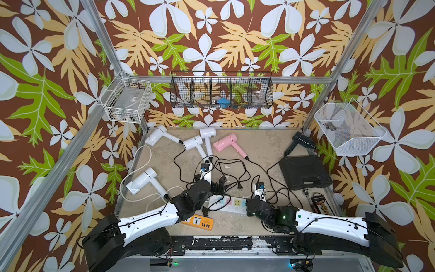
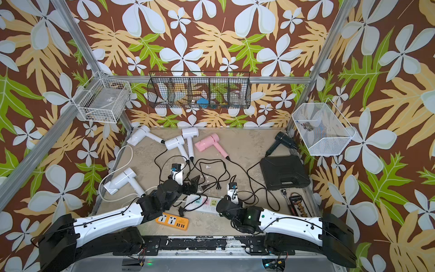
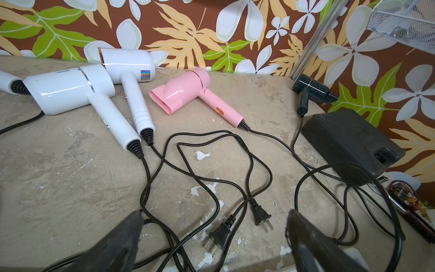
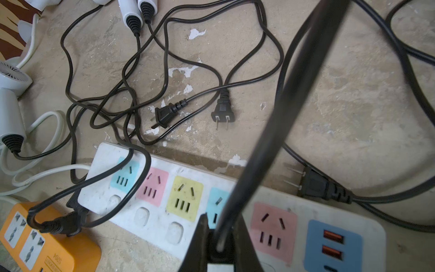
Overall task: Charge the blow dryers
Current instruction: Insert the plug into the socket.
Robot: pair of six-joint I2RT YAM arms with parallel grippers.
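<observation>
Four white blow dryers [image 1: 160, 135] [image 1: 193, 142] [image 1: 208, 134] [image 1: 143, 180], a pink one [image 1: 226, 142] and a black one [image 1: 301, 140] lie on the table, their black cords tangled mid-table. My left gripper [image 3: 215, 235] is open well above the table. A loose two-pin plug [image 3: 220, 234] lies on the table beyond its fingers, untouched, and another plug [image 3: 261, 215] lies beside it. My right gripper [image 4: 222, 235] is shut on a black plug, whose cord rises from the jaws. It is over a blue socket of the long white power strip [image 4: 150, 216].
An orange power strip [image 1: 199, 222] lies near the front edge with a plug lying on it. A black case [image 1: 304, 172], a ratchet and a bit set [image 1: 320, 206] sit at the right. Wire baskets [image 1: 221, 90] hang on the walls. A white cable [image 1: 131, 172] loops at the left.
</observation>
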